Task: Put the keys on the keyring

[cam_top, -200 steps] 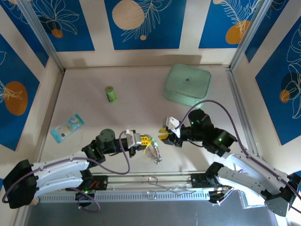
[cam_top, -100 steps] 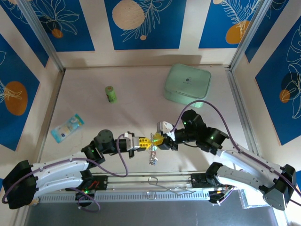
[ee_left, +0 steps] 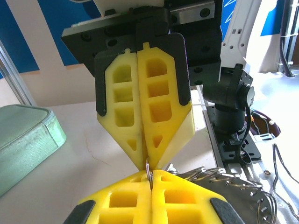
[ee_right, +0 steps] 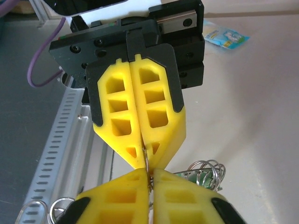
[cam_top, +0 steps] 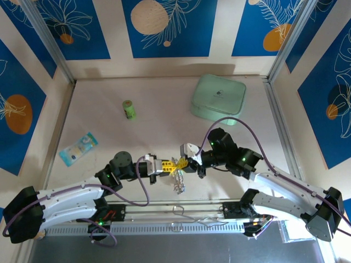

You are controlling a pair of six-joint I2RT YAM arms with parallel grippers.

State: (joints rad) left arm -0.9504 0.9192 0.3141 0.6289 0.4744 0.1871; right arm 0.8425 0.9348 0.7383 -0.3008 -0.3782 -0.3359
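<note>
On the pale surface (cam_top: 109,131) the two arms now meet near the front edge. A second ago the right hand (cam_top: 185,163) was already close beside the left hand with its fingers partly spread; it has since edged in and closed, so it sits tip to tip with the left hand (cam_top: 172,166), which has stayed clamped throughout. Both wrist cameras show the yellow fingertips of each hand pressed together on the same thin silver loop, which I take to be the keyring (ee_left: 148,169). That two-handed pinch looks like the set-up for prying or steadying the ring so a key can be threaded on. The mint-green box (cam_top: 218,97) sits well apart at the far right with its lid shut, so its contents cannot be seen. The small green bottle (cam_top: 129,109) stands left of centre toward the back, also too small to tell what it holds. The keys (cam_top: 178,185) dangle in a silvery bunch just below the meeting fingertips.
</note>
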